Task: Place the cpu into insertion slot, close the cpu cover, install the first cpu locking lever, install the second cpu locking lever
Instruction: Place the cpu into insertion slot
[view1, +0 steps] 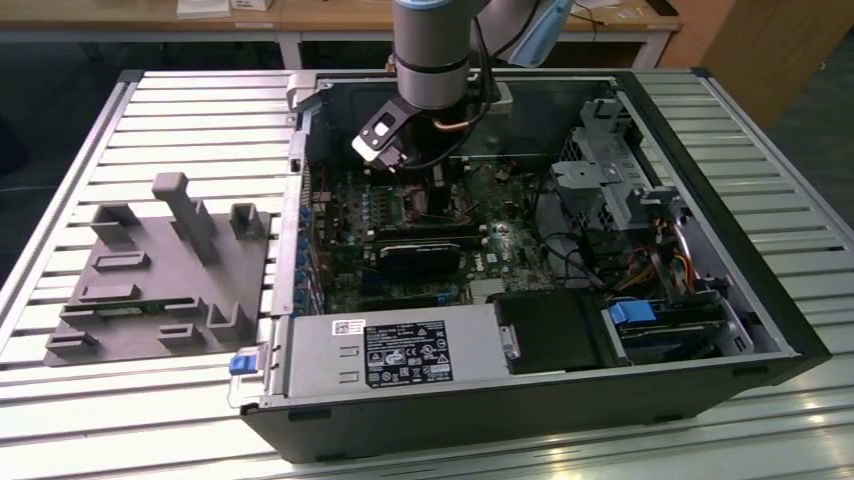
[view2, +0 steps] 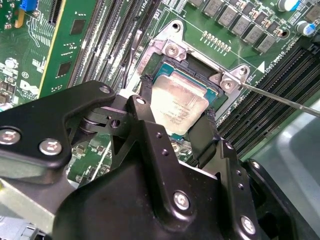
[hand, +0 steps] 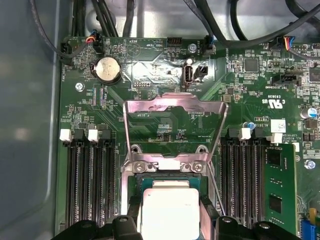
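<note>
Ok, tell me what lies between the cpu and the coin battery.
In the first wrist view, the open cpu cover stands between the cpu and the battery.

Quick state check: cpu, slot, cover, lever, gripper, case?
cpu: looks seated in the slot, metal top up, uncovered.
insertion slot: holds the cpu, not closed.
cpu cover: open, swung back off the slot.
locking lever: unlatched, sticking out sideways.
gripper: low over the cpu.
computer case: on its side, side panel off.
</note>
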